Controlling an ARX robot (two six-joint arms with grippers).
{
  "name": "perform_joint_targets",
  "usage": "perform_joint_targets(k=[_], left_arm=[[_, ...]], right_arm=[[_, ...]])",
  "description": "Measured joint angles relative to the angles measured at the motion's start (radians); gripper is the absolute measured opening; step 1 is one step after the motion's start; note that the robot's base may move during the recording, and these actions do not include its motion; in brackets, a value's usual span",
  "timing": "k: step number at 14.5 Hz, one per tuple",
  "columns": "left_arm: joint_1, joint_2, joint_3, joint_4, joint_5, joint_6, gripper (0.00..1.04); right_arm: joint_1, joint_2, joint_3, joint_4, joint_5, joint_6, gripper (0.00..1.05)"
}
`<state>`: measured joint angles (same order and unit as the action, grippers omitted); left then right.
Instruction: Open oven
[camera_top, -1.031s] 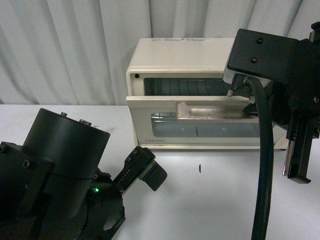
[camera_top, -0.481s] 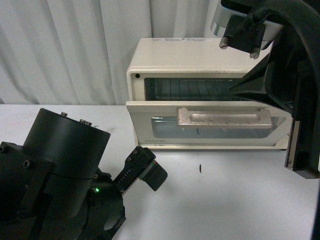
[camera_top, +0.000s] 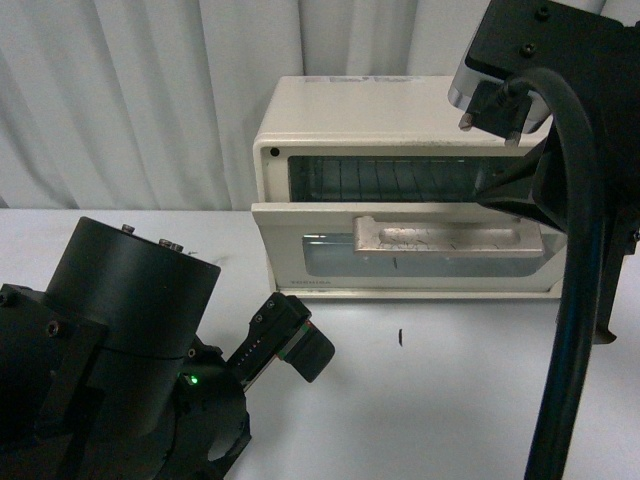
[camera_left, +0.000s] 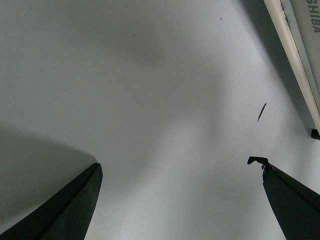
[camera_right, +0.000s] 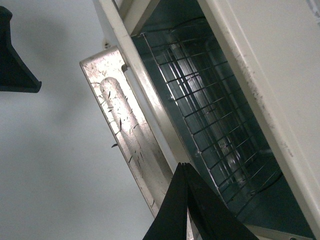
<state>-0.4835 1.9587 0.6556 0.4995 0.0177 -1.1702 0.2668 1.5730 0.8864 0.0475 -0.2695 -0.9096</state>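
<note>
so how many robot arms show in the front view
2. The left arm is low at the near left, over the table. The right arm is up at the right, in front of the oven's right end.

Cannot see the right end of the oven (camera_top: 400, 130) behind the right arm (camera_top: 590, 120) and its cable (camera_top: 578, 300); cannot read the door lettering (camera_top: 300, 284) from the front, too small; get only its last letters in the left wrist view, cut by the edge; lose most of left tool (camera_left: 176, 162) and right tool (camera_right: 110, 125) past the wrist views' edges.
</note>
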Motion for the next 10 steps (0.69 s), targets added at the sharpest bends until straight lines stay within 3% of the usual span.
perform_joint_targets(k=[8, 10], left_arm=[[0.0, 0.0, 0.0, 0.0, 0.0, 0.0, 0.98], [0.0, 0.0, 0.0, -0.001, 0.0, 0.0, 0.98]], right_arm=[[-0.007, 0.068, -0.034, 0.08, -0.019, 0.043, 0.02], [0.006, 0.051, -0.066, 0.031, -0.043, 0.05, 0.02]])
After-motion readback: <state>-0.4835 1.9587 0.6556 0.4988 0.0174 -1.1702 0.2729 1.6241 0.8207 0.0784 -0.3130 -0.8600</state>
